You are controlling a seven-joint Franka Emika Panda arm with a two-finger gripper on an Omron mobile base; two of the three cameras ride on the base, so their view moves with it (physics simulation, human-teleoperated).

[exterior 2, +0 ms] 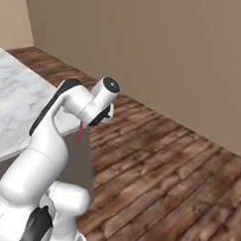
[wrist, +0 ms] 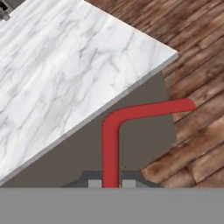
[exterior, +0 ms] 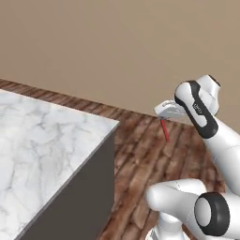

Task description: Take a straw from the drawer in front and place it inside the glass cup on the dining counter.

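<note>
1. We see the gripper (wrist: 111,183) closed on the straw (wrist: 111,144), pinching it near its lower end in the hand view — the red shaft rises between the two dark tips, then bends sideways over the dark cabinet side.
2. In the left base view the straw (exterior: 164,131) hangs below the hand, over the wooden floor (exterior: 154,154) and well clear of the dining counter (exterior: 42,150); in the right base view it (exterior 2: 80,132) shows as a thin red line under the wrist, just beside the marble corner (exterior 2: 23,108).
3. The glass cup lies outside these frames, so we cannot tell how far along the counter the carry must go.
4. First risk, in our judgement: the grip sits at one end of a thin, light stick, so a quick swing could rotate it in the jaws or let it slip out — onto the floor, beyond easy recovery.
5. Second risk: the free end hangs low, so crossing toward the marble without lifting could snag it on the counter edge.
6. Third risk: the bent tip may catch the cup's rim on insertion and tip the tumbler.
</note>
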